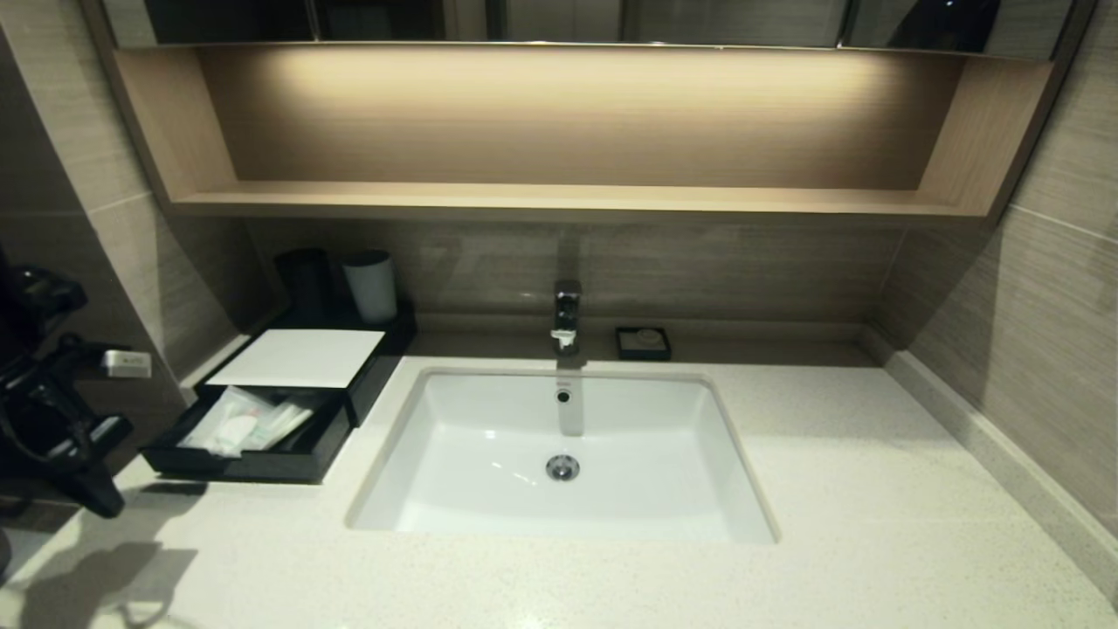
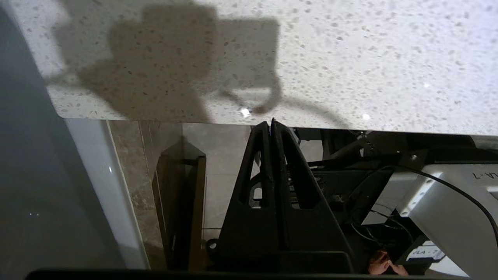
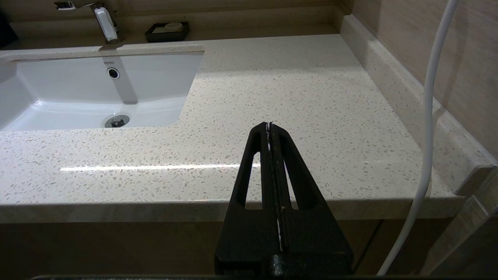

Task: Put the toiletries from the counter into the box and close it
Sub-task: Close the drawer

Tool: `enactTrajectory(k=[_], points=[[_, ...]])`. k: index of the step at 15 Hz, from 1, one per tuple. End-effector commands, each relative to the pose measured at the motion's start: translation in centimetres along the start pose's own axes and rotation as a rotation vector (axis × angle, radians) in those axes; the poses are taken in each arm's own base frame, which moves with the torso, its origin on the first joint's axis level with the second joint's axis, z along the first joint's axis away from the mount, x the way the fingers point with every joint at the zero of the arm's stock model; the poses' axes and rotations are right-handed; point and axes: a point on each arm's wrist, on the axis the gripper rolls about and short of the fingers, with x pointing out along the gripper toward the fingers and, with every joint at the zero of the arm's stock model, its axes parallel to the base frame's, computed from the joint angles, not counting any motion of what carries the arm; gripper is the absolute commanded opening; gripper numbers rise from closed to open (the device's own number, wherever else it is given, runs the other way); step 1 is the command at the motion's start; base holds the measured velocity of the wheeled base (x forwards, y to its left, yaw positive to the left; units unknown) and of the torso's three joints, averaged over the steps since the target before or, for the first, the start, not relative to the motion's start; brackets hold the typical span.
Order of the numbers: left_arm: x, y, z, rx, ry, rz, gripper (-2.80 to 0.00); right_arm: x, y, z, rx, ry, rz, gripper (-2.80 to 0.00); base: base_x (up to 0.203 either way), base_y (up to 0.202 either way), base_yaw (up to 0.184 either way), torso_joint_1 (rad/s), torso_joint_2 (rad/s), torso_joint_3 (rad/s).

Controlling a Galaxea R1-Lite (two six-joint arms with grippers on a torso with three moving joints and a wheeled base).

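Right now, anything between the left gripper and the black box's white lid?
The box's open front, with the wrapped toiletries. The left gripper, shut, hangs at the speckled counter's front-left edge. The white sliding lid half-covers the black box, leaving wrapped toiletries exposed. The right gripper is parked shut, far right.

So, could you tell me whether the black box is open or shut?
Partly open: the white lid covers only the rear of the black box, exposing wrapped toiletries.
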Motion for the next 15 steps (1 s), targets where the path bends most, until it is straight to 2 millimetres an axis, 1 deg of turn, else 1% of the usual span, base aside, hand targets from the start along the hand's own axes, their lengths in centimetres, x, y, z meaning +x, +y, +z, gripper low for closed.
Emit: enactTrajectory(k=[1, 3, 6, 9, 12, 15], points=[[1.1, 1.6, 0.6, -0.031, 0.013, 0.034, -2.80, 0.0, 0.0, 0.0, 0.000, 0.000, 0.001, -2.80, 0.000, 0.000, 0.000, 0.000, 0.00, 0.000], [1.7, 2.3, 0.9, -0.044, 0.012, 0.048, -2.80, 0.0, 0.0, 0.0, 0.000, 0.001, 0.001, -2.80, 0.000, 0.000, 0.000, 0.000, 0.00, 0.000], [3.3, 3.0, 1.9, -0.045, 0.035, 0.039, -2.80, 0.0, 0.0, 0.0, 0.000, -0.001, 0.000, -2.80, 0.000, 0.000, 0.000, 0.000, 0.00, 0.000], [4.3, 3.4, 2.9, -0.040, -0.007, 0.038, -2.80, 0.0, 0.0, 0.0, 0.000, -0.001, 0.002, -2.80, 0.000, 0.000, 0.000, 0.000, 0.00, 0.000], [4.0, 2.5, 4.2, 0.012, -0.120, 0.024, -2.80, 0.0, 0.0, 0.0, 0.000, 0.000, 0.000, -2.80, 0.000, 0.000, 0.000, 0.000, 0.00, 0.000], [3.5, 0.7, 4.9, 0.073, -0.174, 0.030, -2.80, 0.0, 0.0, 0.0, 0.000, -0.001, 0.000, -2.80, 0.000, 0.000, 0.000, 0.000, 0.00, 0.000]])
